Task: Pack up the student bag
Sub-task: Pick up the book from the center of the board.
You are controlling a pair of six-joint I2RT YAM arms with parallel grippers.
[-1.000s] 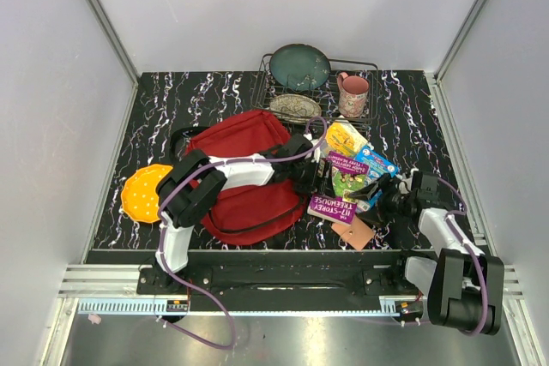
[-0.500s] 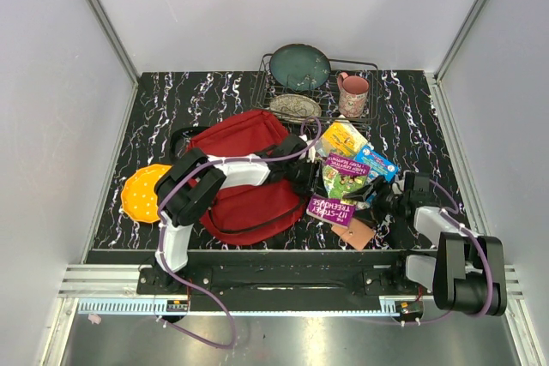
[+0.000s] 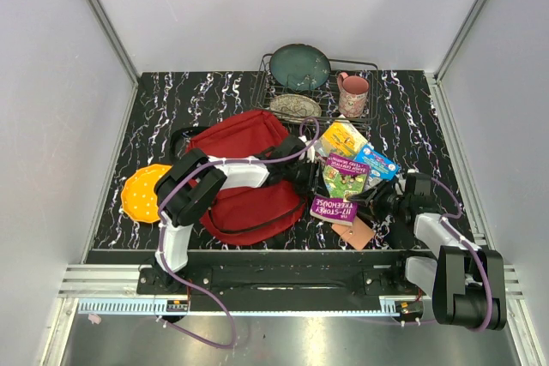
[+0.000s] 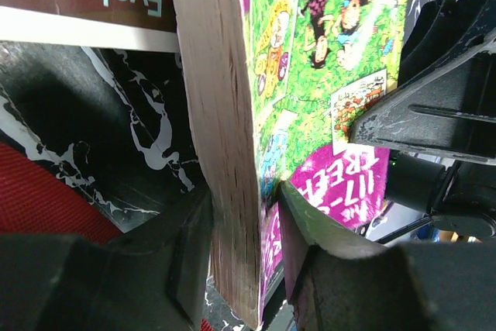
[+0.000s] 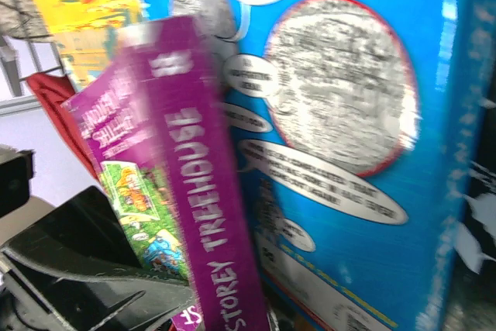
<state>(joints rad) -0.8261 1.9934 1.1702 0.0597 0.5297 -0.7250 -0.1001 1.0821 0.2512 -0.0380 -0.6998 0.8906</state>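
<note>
From above, the student bag lies slumped on the dark marbled surface, left of centre. My left arm reaches across it to the purple book, just beside the bag's right edge. A yellow book and a blue book fan out behind the purple one. My right jaws come at it from the right. I cannot make out an open mouth on the bag.

At my left wrist, my jaws are clenched on the purple book, one finger on either side of the page block, low near a corner. A finger of my right arm rests against the cover.

My right wrist view is blurred. The purple spine stands before the blue book, with one finger below it. I cannot tell whether these jaws have hold of anything.

The risks, as I judge them:
- A corner grip on a paperback may let it pivot, splay or slip.
- Two arms pulling unevenly could buckle the cover.
- Lifting may drag the blue book along.
- A slack bag mouth could catch the book's edge.
</note>
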